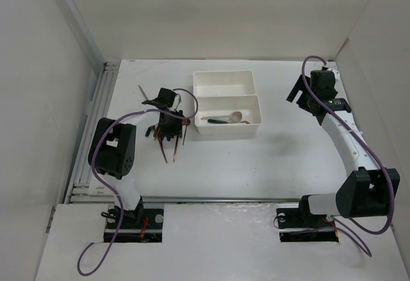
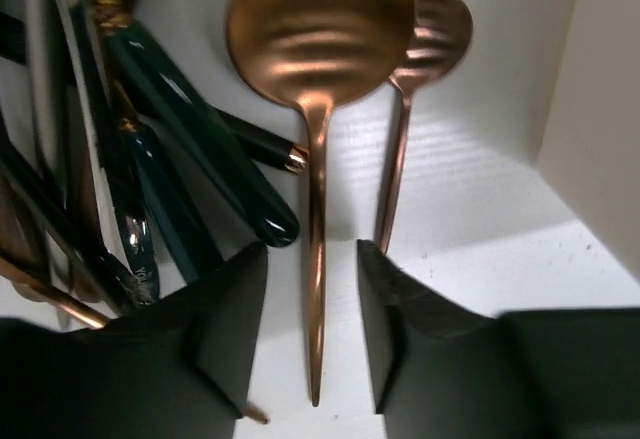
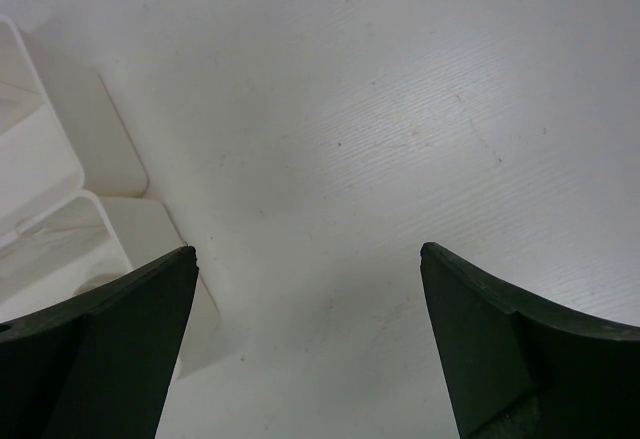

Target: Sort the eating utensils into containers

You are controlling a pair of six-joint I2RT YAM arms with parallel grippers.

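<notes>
In the left wrist view a copper spoon (image 2: 318, 169) lies on the table with its thin handle between the fingers of my left gripper (image 2: 312, 259). There is a gap on each side of the handle, so the jaws are open around it. A second copper spoon (image 2: 398, 159) lies just to its right, and dark green handles (image 2: 200, 149) of several eating utensils are piled to its left. From above, the left gripper (image 1: 168, 135) hangs over that pile (image 1: 172, 148), left of two white containers (image 1: 224, 75). The near container (image 1: 256, 122) holds a spoon (image 1: 227, 119). My right gripper (image 1: 306, 94) is open and empty.
The two containers stand one behind the other at the back middle of the table, and their rounded corners (image 3: 60, 174) show at the left of the right wrist view. A pale wall (image 2: 600, 109) rises at the right of the left wrist view. White walls enclose the table.
</notes>
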